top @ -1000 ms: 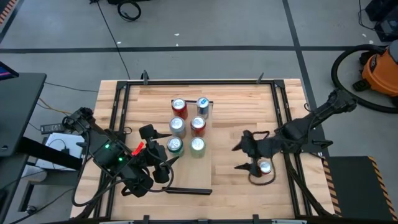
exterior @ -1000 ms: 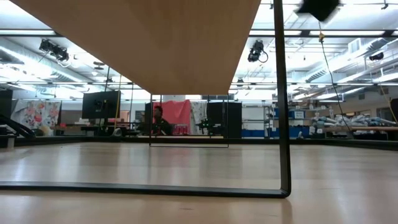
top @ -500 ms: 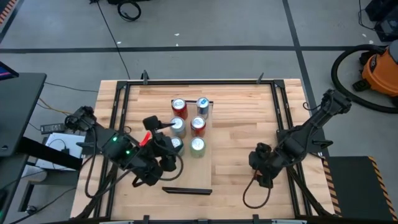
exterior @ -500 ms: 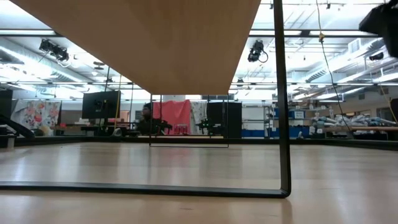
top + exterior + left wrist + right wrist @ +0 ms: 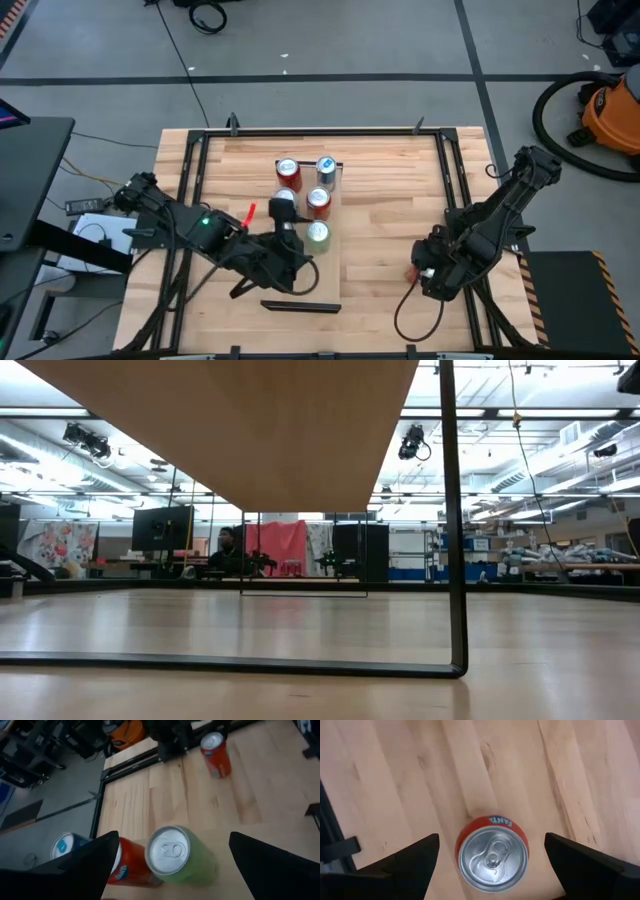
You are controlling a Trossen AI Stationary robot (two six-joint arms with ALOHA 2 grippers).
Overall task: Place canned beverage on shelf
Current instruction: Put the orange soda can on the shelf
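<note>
The shelf (image 5: 312,285) is a light board with dark end strips, raised above the tabletop; the low view shows its underside (image 5: 250,430). Several cans stand on it, among them a green can (image 5: 317,233) (image 5: 175,856), red ones (image 5: 288,171) and a blue one (image 5: 326,168). My left gripper (image 5: 296,250) (image 5: 172,842) is open over the shelf, and the green can shows between its fingers just ahead. An orange can (image 5: 492,856) stands upright on the table at the right. My right gripper (image 5: 432,272) (image 5: 492,840) hangs open above it, pointing down, and hides most of it in the high view.
Black frame rails (image 5: 198,180) run along the table's sides and far edge. The right arm's cable (image 5: 400,318) loops near the front edge. Bare tabletop (image 5: 385,195) lies between shelf and right arm. A person (image 5: 228,548) shows far behind in the low view.
My left gripper has swung toward the table's right, over the shelf and up to the green can, rolling as it went. My right gripper has tipped from a forward slant to pointing down and shifted toward the near right, over the orange can.
</note>
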